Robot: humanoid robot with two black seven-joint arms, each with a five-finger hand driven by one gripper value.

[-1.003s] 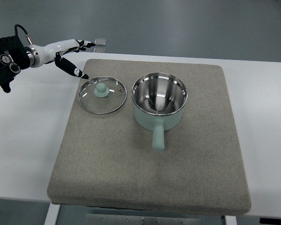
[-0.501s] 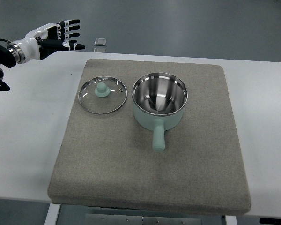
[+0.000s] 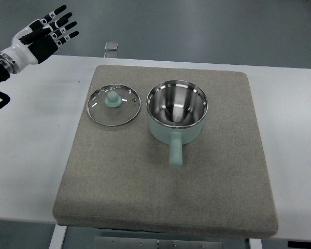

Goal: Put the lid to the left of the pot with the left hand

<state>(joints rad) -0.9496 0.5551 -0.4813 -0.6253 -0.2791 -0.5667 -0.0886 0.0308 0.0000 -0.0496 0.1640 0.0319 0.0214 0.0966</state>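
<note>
One job, looks done: lid flat on mat, just left of pot, not touching. My left robot hand empty, fingers spread, well clear over surface corner. Nothing left I can see.

The pot is pale mint green outside, with a bright polished steel interior and rim and a matching mint handle pointing toward 6 o'clock. At its 9 o'clock side, the lid is clear glass ringed in shiny steel, topped by a mint green knob. Both sit on a speckled grey-beige felt mat, plain and unpatterned. The counter is flat white. At 10 o'clock, the left hand is white with black finger segments and white joints.
</note>
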